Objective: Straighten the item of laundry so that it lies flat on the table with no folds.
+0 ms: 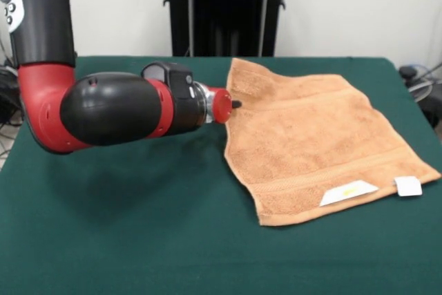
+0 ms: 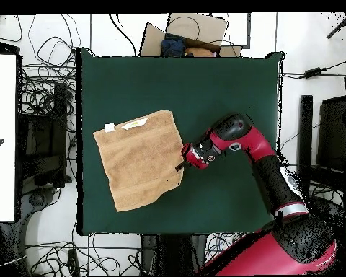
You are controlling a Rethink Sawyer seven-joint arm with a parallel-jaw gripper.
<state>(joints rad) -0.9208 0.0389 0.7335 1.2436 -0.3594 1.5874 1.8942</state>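
Towel point(image 1: 321, 144), spread on table point(image 1: 124, 240) to one side, one edge lifted near gripper point(image 1: 235, 104) (jaw state indiscernible): best pull that edge outward, low and slow.

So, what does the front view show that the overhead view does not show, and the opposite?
Only the front view shows the woven border bands of the towel plainly.

Only the overhead view shows the whole table, the cables on the floor and a cardboard box beyond it.

Both show the towel lying mostly flat with white tags at one edge, and the arm reaching to the towel's side edge. Neither shows whether the gripper is open.
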